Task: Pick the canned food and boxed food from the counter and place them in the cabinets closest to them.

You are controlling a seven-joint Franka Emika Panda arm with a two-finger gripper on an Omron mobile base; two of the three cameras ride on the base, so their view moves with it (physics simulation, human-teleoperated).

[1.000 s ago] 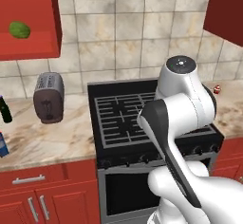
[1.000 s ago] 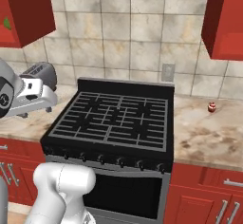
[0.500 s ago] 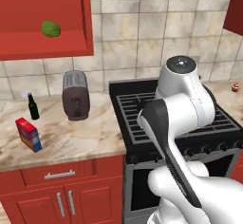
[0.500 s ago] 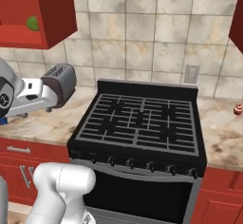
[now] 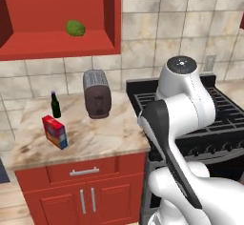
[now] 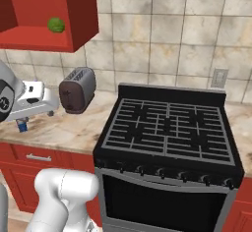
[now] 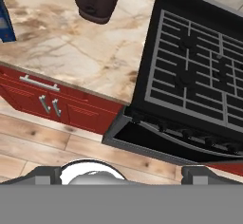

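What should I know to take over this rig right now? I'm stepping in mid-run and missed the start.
Gripper: open and holding nothing, raised above the floor in front of the counter.
Boxed food: the small red carton with a blue side stands upright on the beige marbled counter, near its left end, in front of the dark green bottle and left of the dark toaster.
Cabinet: the open red wall cabinet hangs above that counter, with a round green item on its shelf.
Done: nothing placed yet.
Left: pick up the carton and shelve it, then find the canned food and shelve it.
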